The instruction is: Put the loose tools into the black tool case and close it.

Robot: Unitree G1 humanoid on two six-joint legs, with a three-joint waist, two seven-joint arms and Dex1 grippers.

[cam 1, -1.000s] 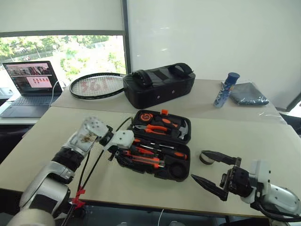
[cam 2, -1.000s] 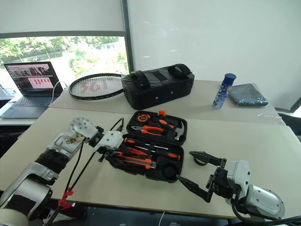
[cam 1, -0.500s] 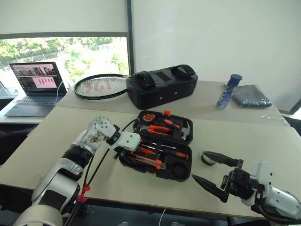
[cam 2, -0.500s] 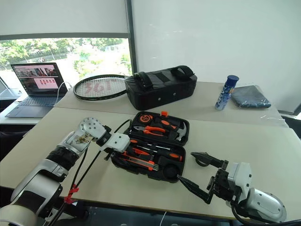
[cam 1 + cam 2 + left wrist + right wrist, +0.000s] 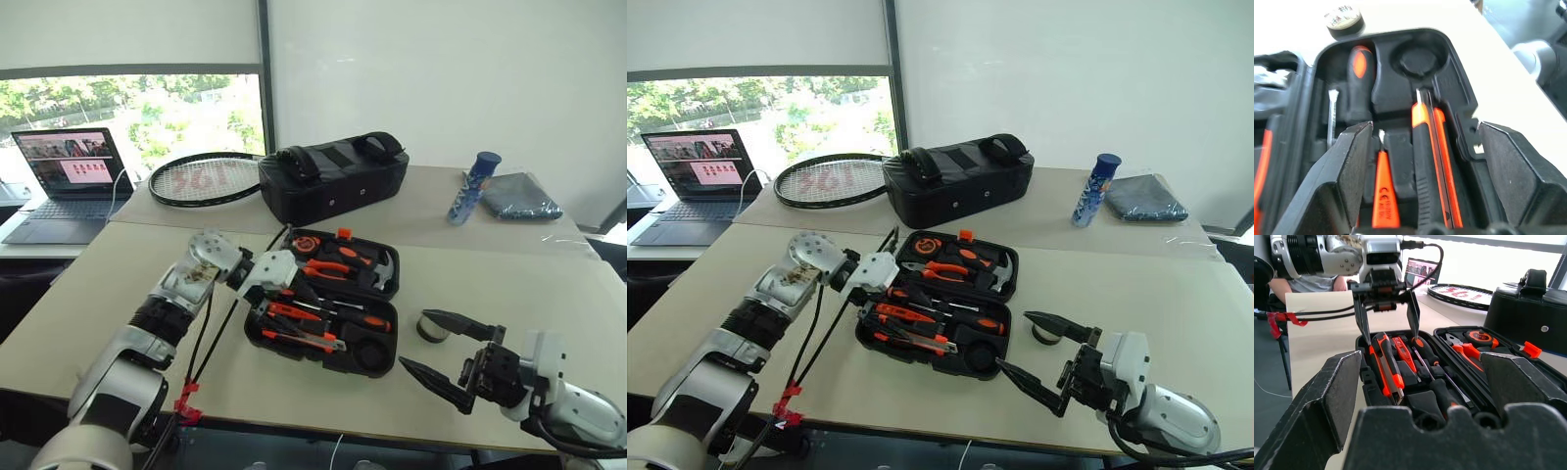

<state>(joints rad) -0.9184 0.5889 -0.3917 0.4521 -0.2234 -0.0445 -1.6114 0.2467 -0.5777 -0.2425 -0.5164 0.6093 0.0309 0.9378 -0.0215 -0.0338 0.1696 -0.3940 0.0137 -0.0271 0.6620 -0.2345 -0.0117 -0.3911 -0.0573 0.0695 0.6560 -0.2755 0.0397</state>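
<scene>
Left hand point(image 5: 1385, 308) released above knife point(image 5: 1385, 363) seated in case point(image 5: 377, 352); right hand point(image 5: 438, 351) spread, apparently waiting near tape roll point(image 5: 428, 329).

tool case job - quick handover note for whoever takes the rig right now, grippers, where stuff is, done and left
Left gripper: open, empty, hovering over the near half of the black tool case.
Right gripper: open, empty, above the table, right of the case.
Case: open, lid flat on the table.
Done: utility knife, slim orange tester screwdriver and a screwdriver lie in their slots.
Left: small black tape roll lies on the table right of the case, beside the right gripper; its round slot is empty. Then close the lid.
</scene>
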